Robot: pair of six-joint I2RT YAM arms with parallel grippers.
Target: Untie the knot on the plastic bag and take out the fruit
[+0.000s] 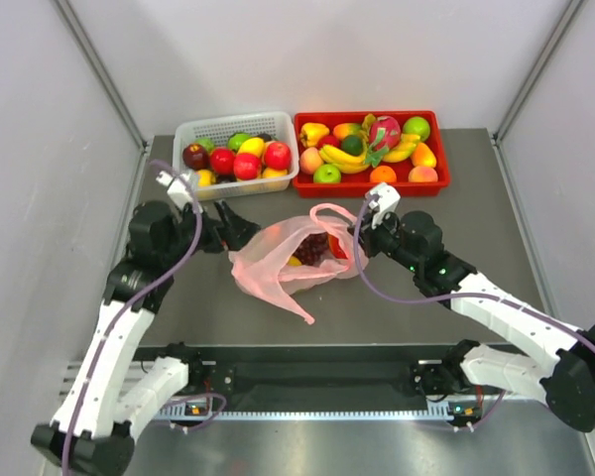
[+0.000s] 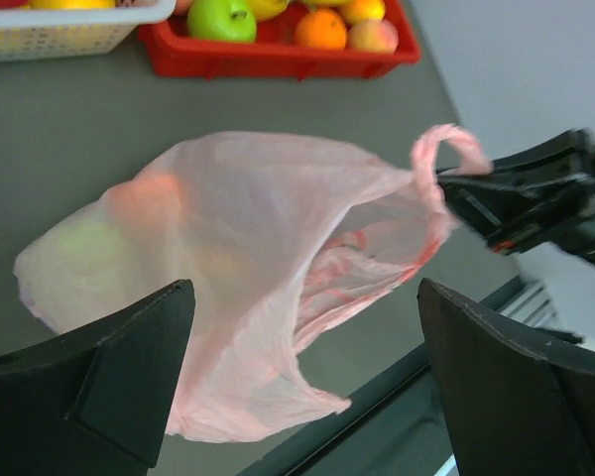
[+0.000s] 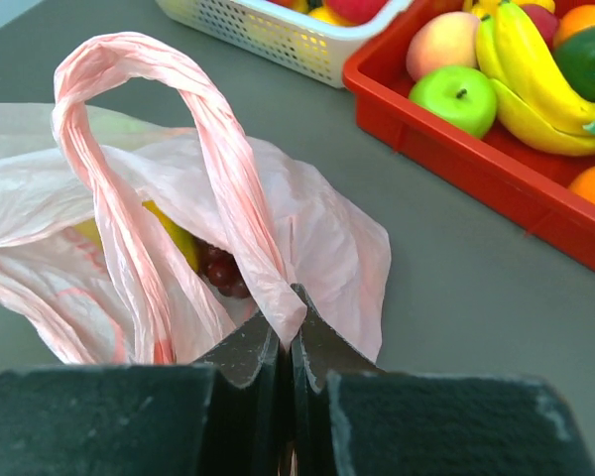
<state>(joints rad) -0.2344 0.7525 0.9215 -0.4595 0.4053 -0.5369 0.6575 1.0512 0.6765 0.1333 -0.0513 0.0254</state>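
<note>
The pink plastic bag lies crumpled mid-table with its mouth gaping. My right gripper is shut on the base of one handle loop and holds it up; the same gripper sits at the bag's right edge. Inside the bag the fruit shows: a dark grape bunch and a yellow piece, with the grapes also visible from above. My left gripper is open, its fingers wide apart above and beside the bag's left side without pinching it. The knot is out of view.
A white basket of fruit stands at the back left and a red tray of fruit at the back right. A dark rail runs along the near table edge. Grey walls close in both sides.
</note>
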